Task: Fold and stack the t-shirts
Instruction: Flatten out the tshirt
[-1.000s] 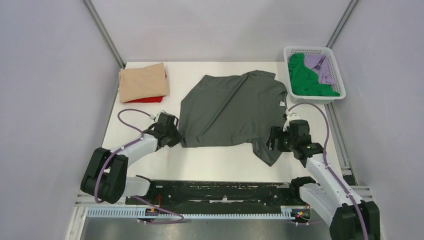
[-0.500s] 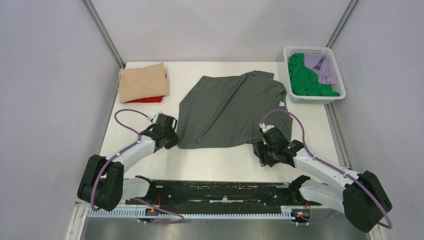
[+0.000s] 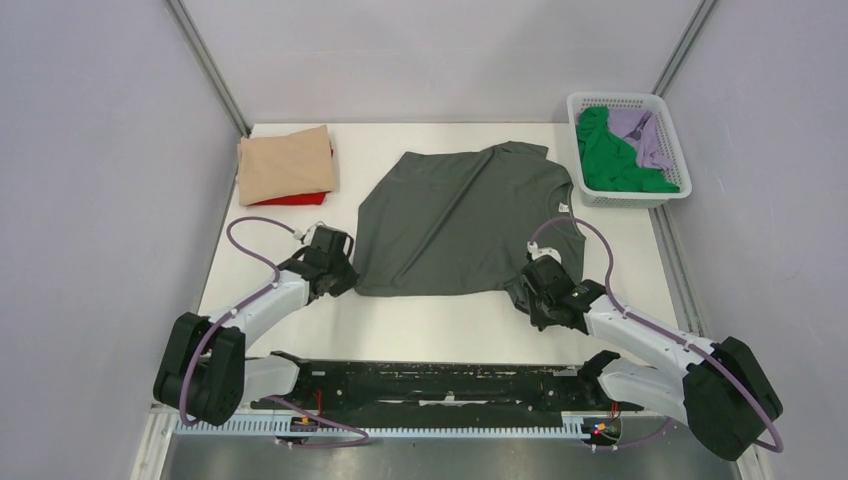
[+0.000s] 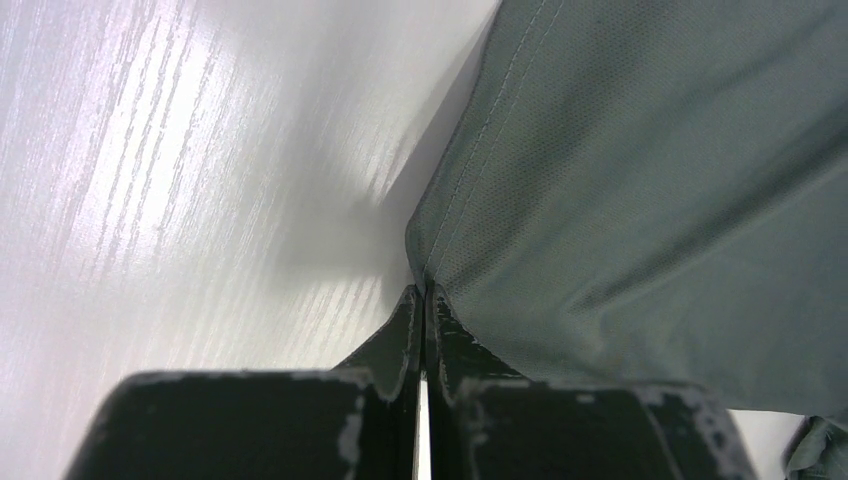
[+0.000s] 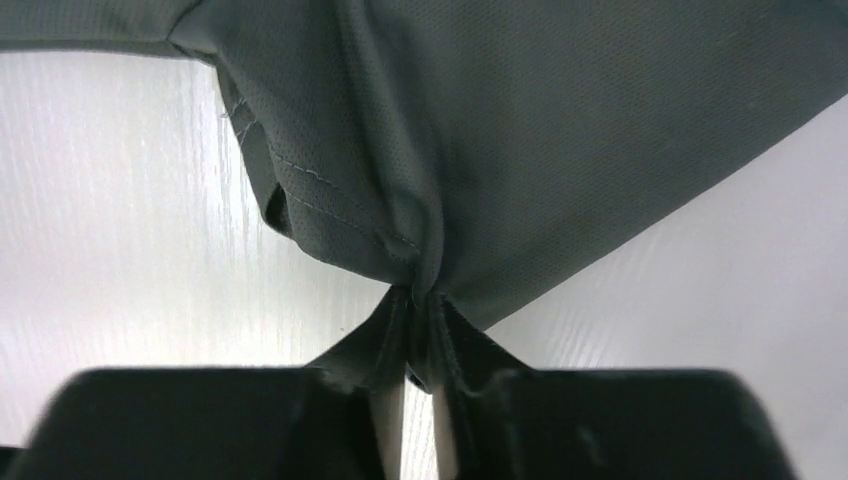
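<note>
A dark grey t-shirt point(image 3: 460, 215) lies spread on the white table, collar toward the basket. My left gripper point(image 3: 345, 280) is shut on its near left hem corner point(image 4: 425, 285). My right gripper point(image 3: 530, 292) is shut on the bunched sleeve cloth point(image 5: 415, 275) at the shirt's near right. A folded tan t-shirt point(image 3: 285, 163) rests on a red t-shirt point(image 3: 290, 199) at the far left. The green t-shirt point(image 3: 605, 155) and the lilac t-shirt point(image 3: 640, 135) lie crumpled in the basket.
The white lattice basket point(image 3: 660, 108) stands at the table's far right corner. Grey walls close in on both sides. The black arm-base rail point(image 3: 430, 380) runs along the near edge, past a strip of bare table point(image 3: 430, 320).
My right gripper shifted toward the near edge, came down onto the near right sleeve and closed on it. The hanging sleeve flap is now between its fingers. My left gripper kept its grip and barely shifted.
</note>
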Tool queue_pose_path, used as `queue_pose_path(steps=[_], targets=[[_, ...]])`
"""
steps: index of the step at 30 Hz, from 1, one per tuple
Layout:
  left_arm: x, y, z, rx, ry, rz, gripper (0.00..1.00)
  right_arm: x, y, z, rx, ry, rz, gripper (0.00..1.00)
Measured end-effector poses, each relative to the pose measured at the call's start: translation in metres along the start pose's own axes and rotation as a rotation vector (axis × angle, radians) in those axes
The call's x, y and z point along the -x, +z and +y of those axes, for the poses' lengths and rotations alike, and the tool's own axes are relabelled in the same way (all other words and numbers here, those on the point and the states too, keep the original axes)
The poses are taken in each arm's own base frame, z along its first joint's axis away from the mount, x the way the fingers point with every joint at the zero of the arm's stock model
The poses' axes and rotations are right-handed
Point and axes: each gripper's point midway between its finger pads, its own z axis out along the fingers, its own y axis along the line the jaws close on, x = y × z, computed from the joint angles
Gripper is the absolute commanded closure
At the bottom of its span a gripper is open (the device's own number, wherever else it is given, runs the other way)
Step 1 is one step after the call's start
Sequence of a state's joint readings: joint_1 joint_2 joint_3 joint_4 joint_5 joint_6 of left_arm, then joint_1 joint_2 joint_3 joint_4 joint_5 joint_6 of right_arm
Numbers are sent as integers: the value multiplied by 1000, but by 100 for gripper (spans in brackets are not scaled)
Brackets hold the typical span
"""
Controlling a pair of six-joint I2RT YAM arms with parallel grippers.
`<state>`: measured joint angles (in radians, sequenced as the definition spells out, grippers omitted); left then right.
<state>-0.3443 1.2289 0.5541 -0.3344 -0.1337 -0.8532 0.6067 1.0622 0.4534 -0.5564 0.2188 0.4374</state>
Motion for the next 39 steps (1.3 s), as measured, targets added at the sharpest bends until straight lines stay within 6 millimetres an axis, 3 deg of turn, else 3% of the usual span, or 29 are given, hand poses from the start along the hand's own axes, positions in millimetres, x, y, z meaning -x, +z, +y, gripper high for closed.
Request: queue_pose_path(steps=[4,8,11,14,19,23,27,31,35,39], targets=[[4,-2,-4,-7,1,-6,98,9,2,-9,-40,38,-40,100],[16,-10,-14,-29,7,-37,98,27,1,-39,-167,103,-128,100],[37,-21,-31,-66,18,-85,98,58,-9,-58,-250,143,-264,100],[69,-40,-61,-133,26,-158,98,108,-34,-70,-320,161,-418,100],[137,-101,-119,-285,26,-341,98,212,-124,-79,-371,211,-750,100],[183,-174,-149,-411,13,-504,98,254,-204,-87,-367,235,-957,100],[215,-262,-165,-544,4,-662,98,277,-291,-93,-328,228,-1135,100],[231,-348,-164,-662,-2,-800,98,290,-374,-91,-245,184,-1289,100],[233,-429,-151,-770,2,-929,98,292,-445,-82,-139,105,-1423,100],[224,-483,-136,-839,29,-1004,98,283,-503,-75,-45,24,-1527,100]])
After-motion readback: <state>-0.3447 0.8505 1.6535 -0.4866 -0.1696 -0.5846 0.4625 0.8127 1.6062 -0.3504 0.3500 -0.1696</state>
